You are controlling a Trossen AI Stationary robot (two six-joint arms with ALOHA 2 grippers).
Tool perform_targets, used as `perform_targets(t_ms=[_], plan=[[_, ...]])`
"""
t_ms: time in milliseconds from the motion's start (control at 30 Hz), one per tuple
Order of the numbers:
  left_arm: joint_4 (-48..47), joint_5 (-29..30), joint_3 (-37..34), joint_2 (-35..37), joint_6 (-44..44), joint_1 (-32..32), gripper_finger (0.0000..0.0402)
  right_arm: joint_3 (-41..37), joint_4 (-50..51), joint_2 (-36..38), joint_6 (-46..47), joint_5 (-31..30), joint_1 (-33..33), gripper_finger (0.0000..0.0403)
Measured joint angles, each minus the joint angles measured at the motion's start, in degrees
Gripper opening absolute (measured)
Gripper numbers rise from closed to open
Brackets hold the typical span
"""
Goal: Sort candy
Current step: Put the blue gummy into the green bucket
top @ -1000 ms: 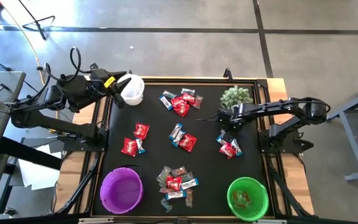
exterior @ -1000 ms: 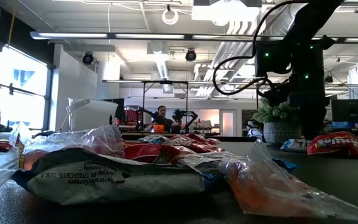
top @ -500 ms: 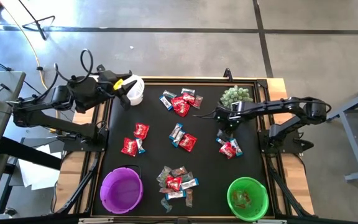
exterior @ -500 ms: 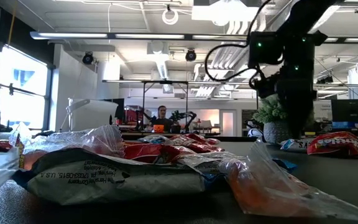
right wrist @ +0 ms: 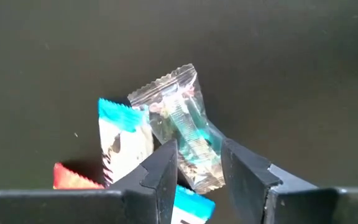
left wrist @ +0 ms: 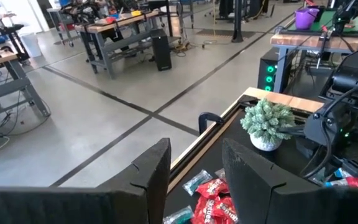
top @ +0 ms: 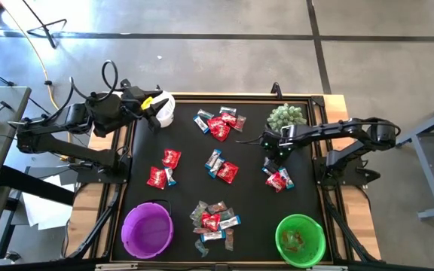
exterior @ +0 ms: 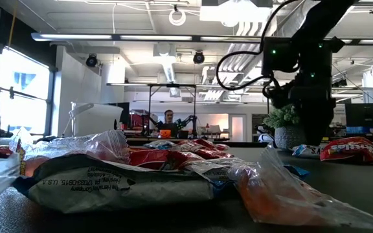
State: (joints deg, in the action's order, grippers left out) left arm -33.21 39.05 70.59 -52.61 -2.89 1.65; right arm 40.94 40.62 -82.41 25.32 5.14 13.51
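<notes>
Candy lies in several small heaps on the black mat (top: 187,192): red packets and blue-and-white bars (top: 218,124), (top: 163,169), (top: 223,167), (top: 213,220), (top: 277,177). My right gripper (top: 270,150) points down at the far end of the right heap. It is open, its fingers on either side of a clear-wrapped greenish candy (right wrist: 188,127) lying on the mat beside a blue-and-white bar (right wrist: 122,140). My left gripper (top: 151,108) hangs open and empty (left wrist: 196,168) over the white bowl (top: 166,111) at the far left. My right gripper comes from above, its fingers (right wrist: 160,168) along the two long sides of the greenish candy's near end (right wrist: 197,158). Whether they touch the wrapper I cannot tell. The candy lies flat on the mat.
A purple bowl (top: 148,229) stands at the near left. A green bowl (top: 301,239) with a few sweets stands at the near right. A spiky pale green plant (top: 286,115) sits at the far right, close behind my right gripper. A raised frame edges the mat.
My left gripper has moved a little toward the table's right, farther over the white bowl, still open. My right gripper has stayed over the right heap and turned slightly at the wrist.
</notes>
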Motion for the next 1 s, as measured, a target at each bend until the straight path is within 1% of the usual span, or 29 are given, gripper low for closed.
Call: perform_targets(t_ms=[333, 500, 633, 800, 833, 867, 1000], plan=[[0.0, 0.0, 0.0, 0.0, 0.1, 0.0, 0.0131, -4.9, -9.1, 0.1, 1.8, 2.3, 0.0, 0.0119], [0.0, 0.0, 0.0, 0.0, 0.1, 0.0, 0.0131, -6.9, -11.0, 0.2, 3.2, 2.0, 0.0, 0.0115], [0.0, 0.0, 0.0, 0.0, 0.1, 0.0, 0.0131, -7.0, -11.2, 0.1, 5.2, 1.6, 0.0, 0.0085], [0.0, -0.1, 0.0, 0.0, 0.1, 0.0, 0.0131, -7.1, -12.2, 0.1, 8.4, 1.9, 0.0, 0.0020], [0.0, -0.1, 0.0, 0.0, 0.1, 0.0, 0.0131, -7.1, -12.2, 0.1, 8.9, 1.9, 0.0, 0.0011], [0.0, -0.1, 0.0, 0.0, 0.1, 0.0, 0.0131, -7.1, -12.3, 0.1, 9.3, 2.0, 0.0, 0.0008], [0.0, -0.1, 0.0, 0.0, 0.1, 0.0, 0.0131, -7.2, -12.4, 0.3, 11.9, 1.9, 0.0, 0.0014]])
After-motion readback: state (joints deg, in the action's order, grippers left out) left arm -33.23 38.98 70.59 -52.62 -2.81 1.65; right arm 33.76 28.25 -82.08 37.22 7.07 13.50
